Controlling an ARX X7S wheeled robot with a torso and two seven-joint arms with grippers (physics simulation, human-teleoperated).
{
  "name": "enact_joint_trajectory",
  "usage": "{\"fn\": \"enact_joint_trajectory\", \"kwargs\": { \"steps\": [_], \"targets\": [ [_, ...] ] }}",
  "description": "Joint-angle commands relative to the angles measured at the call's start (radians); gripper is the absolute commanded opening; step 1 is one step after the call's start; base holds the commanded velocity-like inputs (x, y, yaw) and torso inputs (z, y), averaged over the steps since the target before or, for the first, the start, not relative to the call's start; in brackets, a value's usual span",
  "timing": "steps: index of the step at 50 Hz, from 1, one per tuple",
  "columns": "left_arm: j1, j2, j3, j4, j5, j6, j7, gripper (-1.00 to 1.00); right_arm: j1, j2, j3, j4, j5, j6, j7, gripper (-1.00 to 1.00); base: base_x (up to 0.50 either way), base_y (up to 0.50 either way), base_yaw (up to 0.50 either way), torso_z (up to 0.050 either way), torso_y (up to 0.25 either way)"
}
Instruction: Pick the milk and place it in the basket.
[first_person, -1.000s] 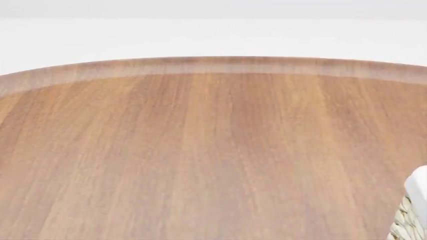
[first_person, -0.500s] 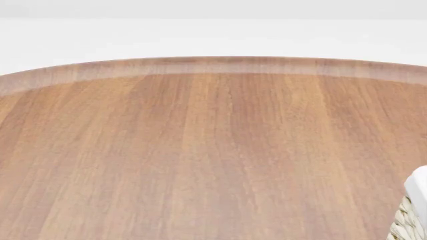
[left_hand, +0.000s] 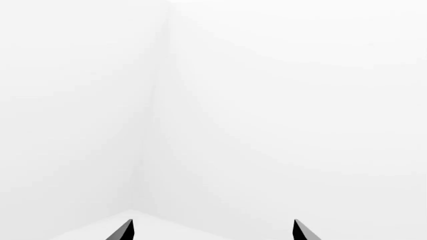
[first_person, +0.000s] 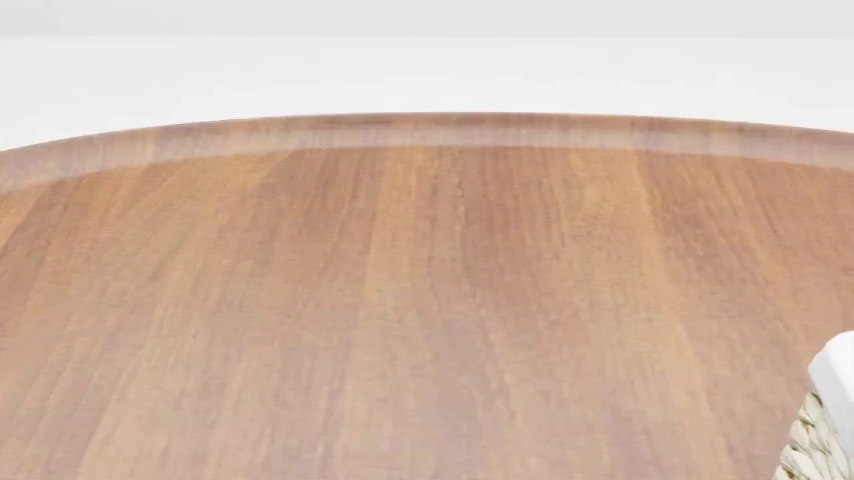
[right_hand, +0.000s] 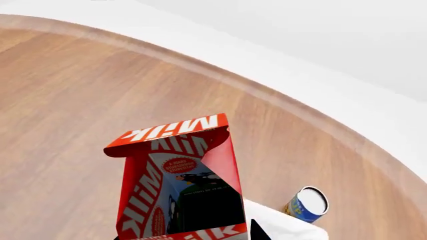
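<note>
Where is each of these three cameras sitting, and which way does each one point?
Head view: on the robot's head, looking down over the wooden table; basket corner visible; no arms.
Left wrist view: on the left arm, facing blank white walls; only its fingers show, spread apart.
Right wrist view: on the right arm, looking past the milk to a blue can.
Head and right wrist views share the table.

The left gripper (left_hand: 212, 231) holds its jaws spread apart on nothing; neither arm shows in the head view.
</note>
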Motion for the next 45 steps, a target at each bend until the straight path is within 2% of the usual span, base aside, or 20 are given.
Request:
{"fn": "enact_joint_trajectory", "kwargs": {
  "steps": [1, 38, 45],
  "targets": [
    [0.003, 0.019, -0.020, 0.005, 0.018, 0.004, 0.024, 1.00, 0.051, 0.000, 0.049, 0.027, -0.033, 0.012, 0.023, -1.00, 0.00, 0.00, 0.00, 0.000, 0.000],
    [0.000, 0.014, -0.008, -0.001, 0.027, 0.006, 0.017, 1.00, -0.084, -0.053, 0.114, 0.140, 0.045, 0.066, 0.195, -1.00, 0.00, 0.00, 0.00, 0.000, 0.001],
    [0.001, 0.012, -0.010, -0.001, 0.024, 0.007, 0.017, 1.00, -0.152, -0.053, 0.190, 0.161, 0.111, 0.070, 0.275, -1.00, 0.00, 0.00, 0.00, 0.001, 0.001]
  ]
}}
